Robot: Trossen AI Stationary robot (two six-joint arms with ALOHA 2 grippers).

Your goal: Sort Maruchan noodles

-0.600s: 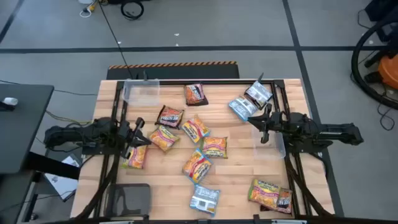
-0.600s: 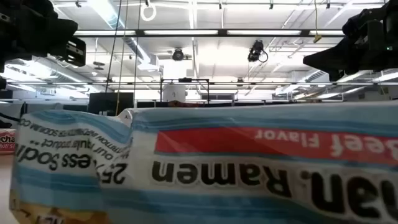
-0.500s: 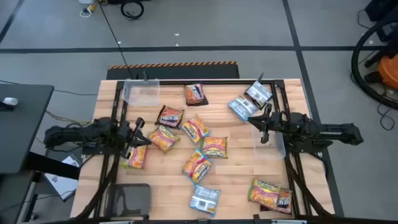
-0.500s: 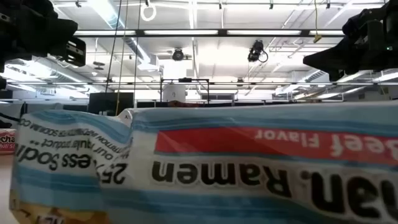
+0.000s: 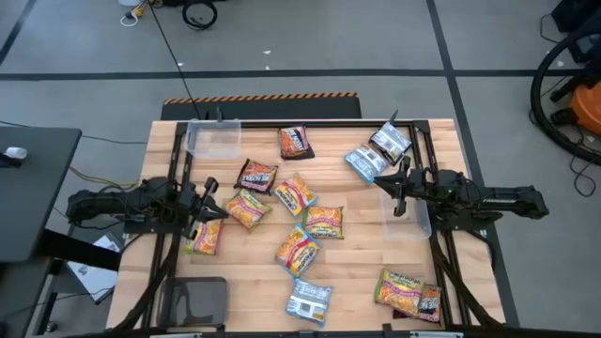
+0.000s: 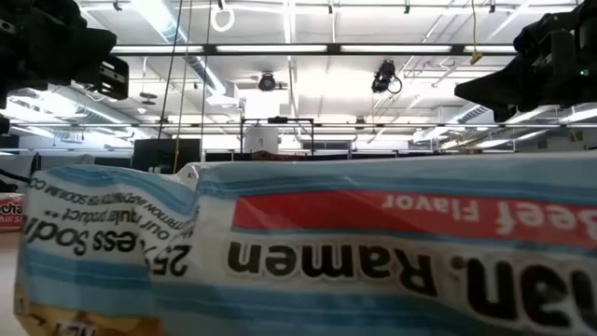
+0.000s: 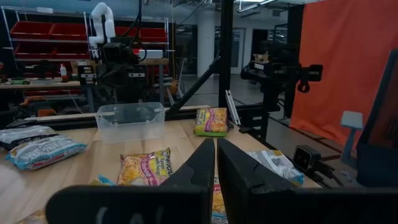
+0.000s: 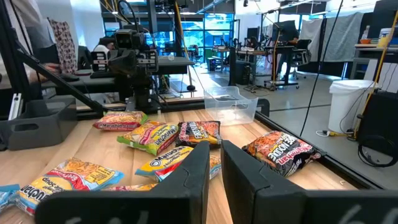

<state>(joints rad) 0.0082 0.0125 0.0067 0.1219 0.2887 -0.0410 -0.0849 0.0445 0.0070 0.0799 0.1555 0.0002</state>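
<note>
The Maruchan noodles (image 5: 298,249) are found scattered flat across the wooden table (image 5: 362,272), most at its middle, with a clear bin (image 5: 212,138) at a far corner. The left gripper (image 5: 208,201) and right gripper (image 5: 391,186) are held above the table's opposite sides, each with fingers pressed nearly together and nothing pinched.

— Where is there room on the table (image 5: 357,258)?

— Bare wood at lower right of centre, and lower left.

— And what blocks?

— Packets (image 5: 297,202) crowd the middle; bins stand at upper left (image 5: 213,138) and right (image 5: 414,214).
</note>
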